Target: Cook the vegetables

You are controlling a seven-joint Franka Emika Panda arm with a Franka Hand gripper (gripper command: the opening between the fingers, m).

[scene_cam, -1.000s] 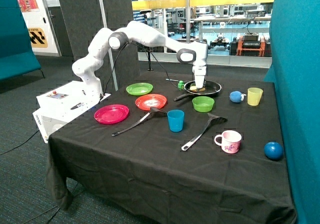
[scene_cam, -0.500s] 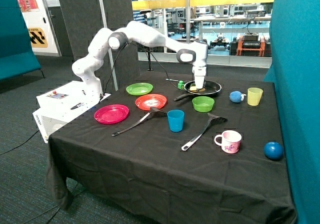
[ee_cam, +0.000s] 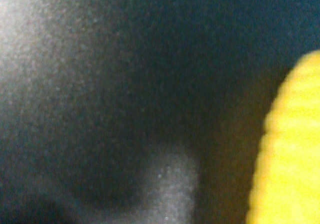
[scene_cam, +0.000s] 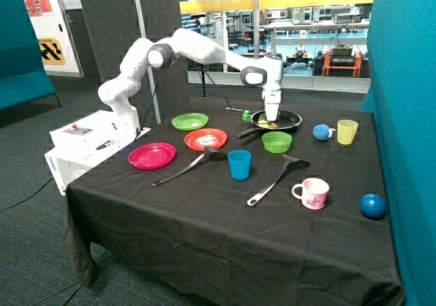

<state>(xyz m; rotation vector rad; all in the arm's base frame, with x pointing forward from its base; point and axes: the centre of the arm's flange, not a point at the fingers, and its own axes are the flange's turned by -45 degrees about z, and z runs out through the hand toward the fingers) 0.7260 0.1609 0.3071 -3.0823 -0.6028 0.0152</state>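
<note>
A: Claw [scene_cam: 271, 121] down inside the black frying pan [scene_cam: 289, 120] at the far side of the tabletop [scene_cam: 204, 217], right over the pale yellow vegetable [scene_cam: 268, 124]. Whether it is apart or clamped on anything I cannot tell; neither view shows it.

B: Walk me from the front edge back.

A: Nearest is a blue ball [scene_cam: 372, 205] by the corner and a pink mug [scene_cam: 313, 193]. Then two black spatulas [scene_cam: 276, 179], a blue cup [scene_cam: 239, 164], a pink plate [scene_cam: 152, 155]. Behind those, a red plate [scene_cam: 206, 139], a green bowl [scene_cam: 276, 142], a green plate [scene_cam: 189, 121]. Farthest: the pan, a bright green cube [scene_cam: 246, 116] just beside it, a second blue ball [scene_cam: 321, 132] and a yellow cup [scene_cam: 347, 131].

B: So where do the vegetables stand?

A: The yellow one lies in the pan. The wrist view shows its ridged yellow flank [ee_cam: 292, 149] against the dark pan floor. The dark green piece I cannot find; it may be hidden behind the arm or lost against the pan.

B: How would the yellow one handle?

A: My guess: a light, stiff toy, smooth enough to slip and likely to roll. Taking it across the narrow middle seems safest.

B: Anything else unclear?

A: The pan's interior is partly blocked by the arm, so its full contents stay unknown.
</note>
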